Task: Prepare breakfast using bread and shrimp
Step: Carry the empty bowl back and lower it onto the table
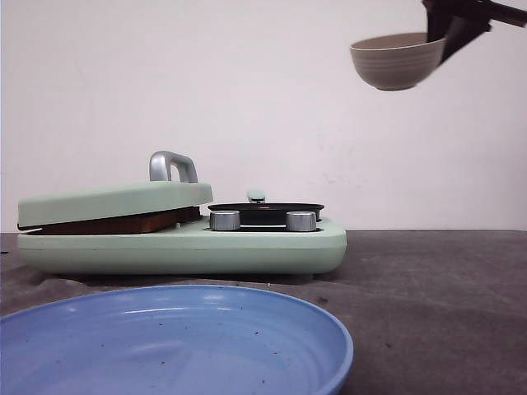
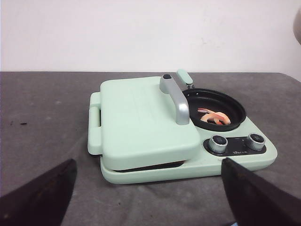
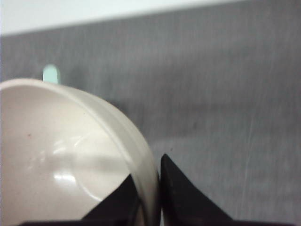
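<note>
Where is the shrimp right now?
The shrimp lies in the small black pan on the right side of the green cooker, beside its closed lid, seen in the left wrist view; the right gripper's bowl looks empty.

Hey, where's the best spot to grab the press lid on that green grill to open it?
Probably the silver arched handle on the green lid. It stands upright along the lid's pan-side edge, so come from above and close the fingers across the bar.
</note>
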Available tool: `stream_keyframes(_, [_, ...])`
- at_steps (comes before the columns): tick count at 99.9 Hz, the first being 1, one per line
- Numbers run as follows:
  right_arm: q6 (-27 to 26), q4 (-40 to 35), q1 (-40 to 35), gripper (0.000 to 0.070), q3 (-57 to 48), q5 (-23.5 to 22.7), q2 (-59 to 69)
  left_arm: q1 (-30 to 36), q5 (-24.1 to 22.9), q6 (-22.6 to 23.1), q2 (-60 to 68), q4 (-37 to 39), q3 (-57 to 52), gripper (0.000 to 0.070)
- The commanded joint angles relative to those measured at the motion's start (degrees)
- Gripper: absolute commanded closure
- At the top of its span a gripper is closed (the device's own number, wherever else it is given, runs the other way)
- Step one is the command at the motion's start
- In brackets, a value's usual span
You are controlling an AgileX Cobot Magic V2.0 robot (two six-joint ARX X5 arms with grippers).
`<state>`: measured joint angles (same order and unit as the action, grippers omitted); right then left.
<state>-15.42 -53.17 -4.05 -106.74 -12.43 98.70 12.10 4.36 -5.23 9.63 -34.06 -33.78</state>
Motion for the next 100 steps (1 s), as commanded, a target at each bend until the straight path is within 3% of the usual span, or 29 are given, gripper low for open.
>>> stream_keyframes(1, [-0.98,-0.79,0.76,0.0698,-1.36,-1.36,1.84,0.02,-0.09,0.5,-0.13,0.61,-0.11,0.0146])
stream_keyframes(27, [1.11,-3.23,1.66,0.0698,-1.31,-2.56,7.19,0.02,-0.09,0.5,-0.13,0.59,-0.11,0.0146])
stream_keyframes(100, [3.72,0.2,1.57,0.0698,-1.11,-3.28,23.8,0.02,-0.13,0.5,-0.11,0.15,-0.11,0.0146])
